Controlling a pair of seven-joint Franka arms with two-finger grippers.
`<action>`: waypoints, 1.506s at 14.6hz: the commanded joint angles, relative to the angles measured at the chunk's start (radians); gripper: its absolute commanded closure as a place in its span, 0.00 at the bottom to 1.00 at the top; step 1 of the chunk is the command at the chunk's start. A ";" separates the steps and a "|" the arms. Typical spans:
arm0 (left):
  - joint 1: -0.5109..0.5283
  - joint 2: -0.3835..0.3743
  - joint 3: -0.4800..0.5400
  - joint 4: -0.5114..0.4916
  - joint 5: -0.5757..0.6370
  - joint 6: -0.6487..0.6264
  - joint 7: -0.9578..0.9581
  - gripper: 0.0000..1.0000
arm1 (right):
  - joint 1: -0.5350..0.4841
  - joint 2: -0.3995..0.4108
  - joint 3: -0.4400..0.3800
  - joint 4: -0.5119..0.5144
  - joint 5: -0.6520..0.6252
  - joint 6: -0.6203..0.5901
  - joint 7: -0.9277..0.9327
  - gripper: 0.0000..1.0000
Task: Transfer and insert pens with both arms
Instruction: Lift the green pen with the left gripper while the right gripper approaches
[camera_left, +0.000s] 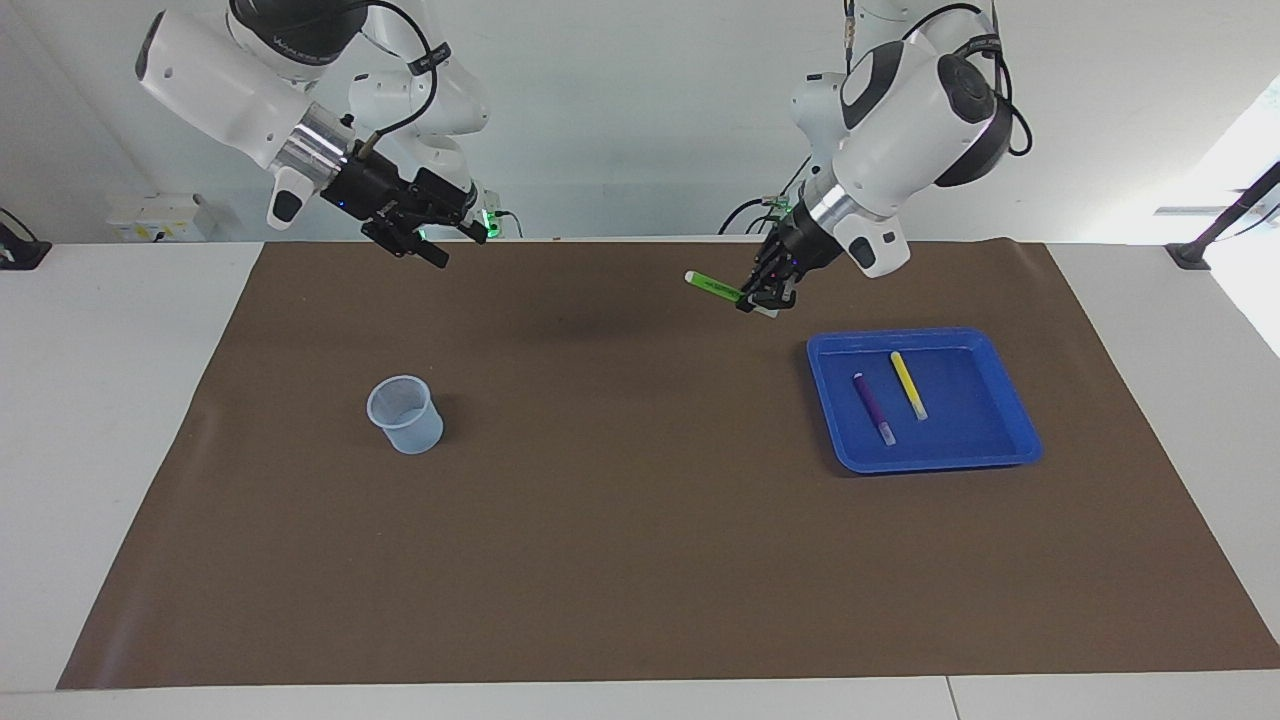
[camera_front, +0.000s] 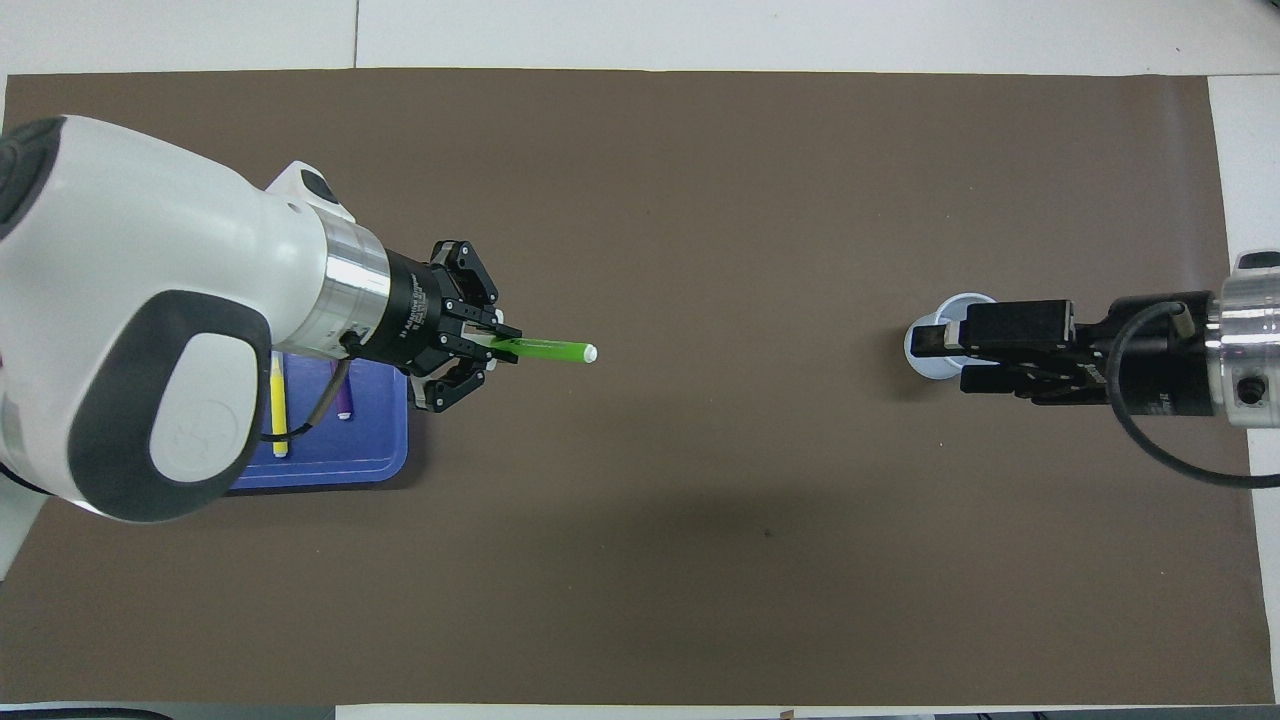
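My left gripper (camera_left: 765, 298) (camera_front: 498, 346) is shut on the green pen (camera_left: 712, 287) (camera_front: 548, 351) and holds it in the air over the brown mat, between the blue tray (camera_left: 925, 462) (camera_front: 330, 470) and the table's middle. The pen sticks out toward the right arm's end. The yellow pen (camera_left: 908, 385) (camera_front: 278, 400) and the purple pen (camera_left: 873, 408) (camera_front: 344, 400) lie side by side in the tray. My right gripper (camera_left: 455, 243) (camera_front: 945, 358) hangs open and empty, raised over the mat. From above it covers part of the clear plastic cup (camera_left: 405, 413) (camera_front: 922, 360).
The cup stands upright on the brown mat (camera_left: 640, 560) toward the right arm's end. The tray sits toward the left arm's end. The white bases of my two arms (camera_left: 440, 190), with green lights, stand at the robots' edge of the table.
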 joint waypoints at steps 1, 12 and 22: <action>-0.032 -0.056 0.009 -0.101 -0.099 0.113 -0.118 1.00 | 0.030 -0.026 0.009 -0.032 0.084 0.062 0.010 0.00; -0.130 -0.120 0.007 -0.245 -0.403 0.353 -0.206 1.00 | 0.347 0.020 0.017 -0.099 0.130 0.490 0.089 0.00; -0.141 -0.120 0.007 -0.247 -0.440 0.387 -0.204 1.00 | 0.453 0.086 0.017 -0.072 0.129 0.612 0.076 0.08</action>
